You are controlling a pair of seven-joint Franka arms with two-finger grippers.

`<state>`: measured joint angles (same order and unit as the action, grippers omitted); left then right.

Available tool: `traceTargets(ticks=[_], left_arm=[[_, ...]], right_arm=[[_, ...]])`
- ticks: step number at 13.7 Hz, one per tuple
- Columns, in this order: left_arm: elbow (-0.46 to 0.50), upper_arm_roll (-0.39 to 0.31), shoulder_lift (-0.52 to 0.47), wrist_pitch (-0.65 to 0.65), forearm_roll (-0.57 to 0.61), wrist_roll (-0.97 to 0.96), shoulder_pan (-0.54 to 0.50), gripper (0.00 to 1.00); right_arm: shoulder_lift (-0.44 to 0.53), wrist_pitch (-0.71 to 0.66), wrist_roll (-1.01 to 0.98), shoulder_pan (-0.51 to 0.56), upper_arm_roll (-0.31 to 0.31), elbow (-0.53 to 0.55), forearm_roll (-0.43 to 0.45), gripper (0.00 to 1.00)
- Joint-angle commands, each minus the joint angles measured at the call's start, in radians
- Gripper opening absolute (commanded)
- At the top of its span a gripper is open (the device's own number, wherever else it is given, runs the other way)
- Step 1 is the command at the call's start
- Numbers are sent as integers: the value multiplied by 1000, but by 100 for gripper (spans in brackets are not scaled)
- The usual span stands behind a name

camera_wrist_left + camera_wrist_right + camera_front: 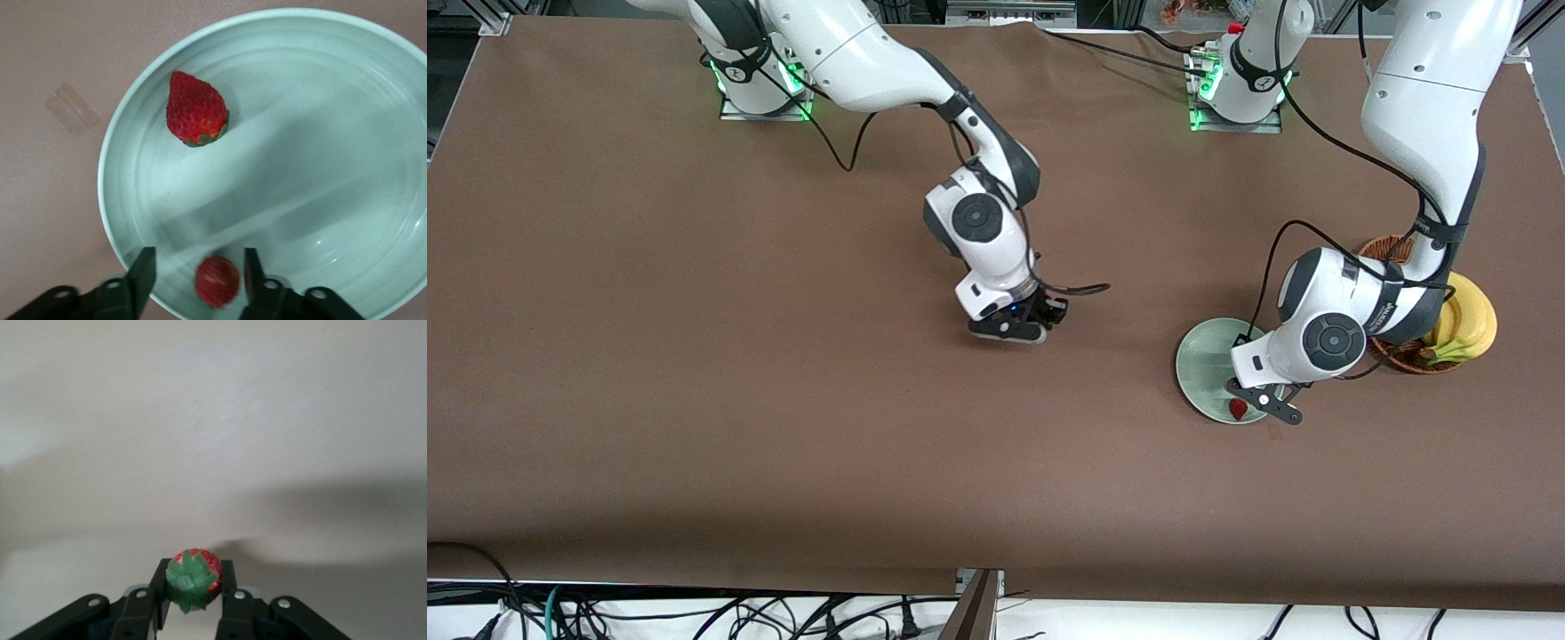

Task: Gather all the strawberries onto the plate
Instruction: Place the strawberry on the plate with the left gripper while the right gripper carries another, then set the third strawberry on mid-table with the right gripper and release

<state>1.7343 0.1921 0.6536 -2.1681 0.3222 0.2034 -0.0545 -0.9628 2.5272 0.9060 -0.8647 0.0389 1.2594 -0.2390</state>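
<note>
Brown tabletop (694, 356) | left gripper (200, 280) parted over plate (333, 133) | right gripper (193, 600) clamps strawberry (193, 580)

The plate (280, 133) looks smooth, faintly speckled and softly glossy, the strawberries (197, 110) dimpled and slightly shiny, the table (694, 356) covered in matt brown cloth, and the basket (1387, 247) of rough woven wicker.

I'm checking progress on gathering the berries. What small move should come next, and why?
Probably carry the right gripper toward the plate: it is shut on a strawberry over bare table nearer the right arm's end. The left gripper stands open over the plate, one strawberry between its fingers and another already lying inside, so it looks finished there.
</note>
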Motion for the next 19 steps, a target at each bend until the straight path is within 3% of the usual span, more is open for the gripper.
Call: traceTargets(ticks=[1, 5, 6, 7, 9, 11, 14, 19], left_arm=[[-9, 10, -12, 8, 9, 10, -10, 100], [-19, 61, -139, 138, -35, 8, -8, 100], [-19, 63, -164, 146, -81, 7, -8, 100], [-24, 63, -186, 157, -142, 7, -7, 100], [-71, 63, -207, 256, -248, 1, 2, 100], [-139, 81, -209, 356, -265, -2, 2, 100], [-154, 98, -215, 372, -270, -9, 2, 100], [-139, 125, -200, 358, -359, -174, 31, 100]], right_arm=[[-94, 5, 60, -28, 7, -155, -17, 18], [-155, 163, 93, -74, 7, -178, -17, 29], [-165, 188, 96, -85, 7, -178, -17, 40], [-168, 199, 99, -92, 7, -178, -17, 99], [-157, 182, 88, -91, 10, -178, -17, 100], [-136, 101, 80, -80, 28, -178, -17, 100], [-56, -144, -8, 44, 22, -235, -14, 100], [96, -489, -367, 254, 24, -235, -14, 100]])
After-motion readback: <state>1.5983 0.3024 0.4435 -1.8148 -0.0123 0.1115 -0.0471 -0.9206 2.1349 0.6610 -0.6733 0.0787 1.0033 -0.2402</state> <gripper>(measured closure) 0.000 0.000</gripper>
